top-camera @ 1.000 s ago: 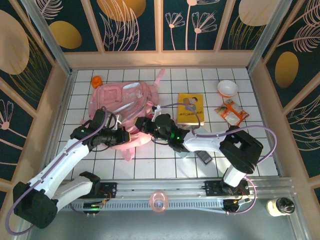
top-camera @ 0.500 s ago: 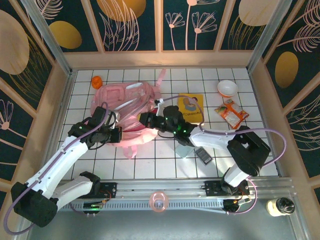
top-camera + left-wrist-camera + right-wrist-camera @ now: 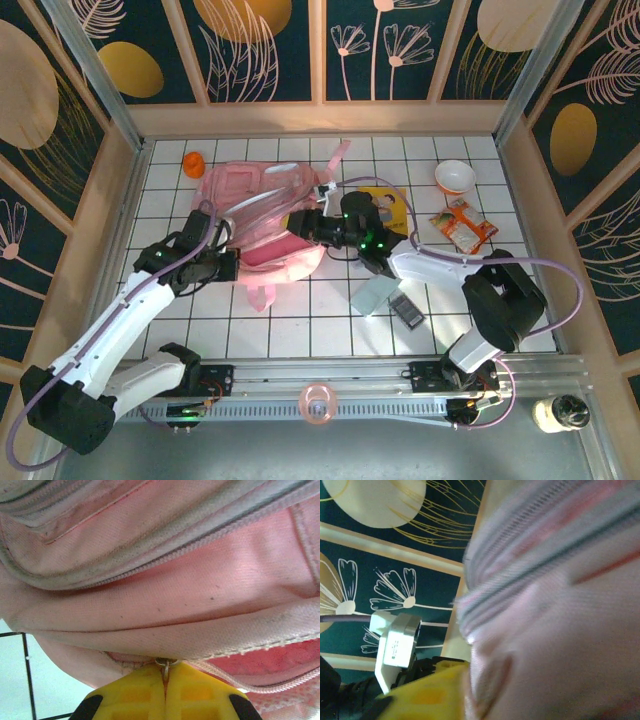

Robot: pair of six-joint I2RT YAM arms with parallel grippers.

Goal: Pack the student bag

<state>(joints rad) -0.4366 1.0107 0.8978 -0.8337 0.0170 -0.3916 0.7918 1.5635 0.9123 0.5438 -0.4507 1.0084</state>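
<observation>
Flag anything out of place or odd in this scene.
The student bag lies slumped and creased, a pocket apparently open where the left hand pinches a zipper pull. A pink ring sits off the tiles on the near rail. Nothing looks spilled or broken.

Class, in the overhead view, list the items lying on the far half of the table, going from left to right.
small orange object → student bag → yellow book → white bowl → snack packet
</observation>
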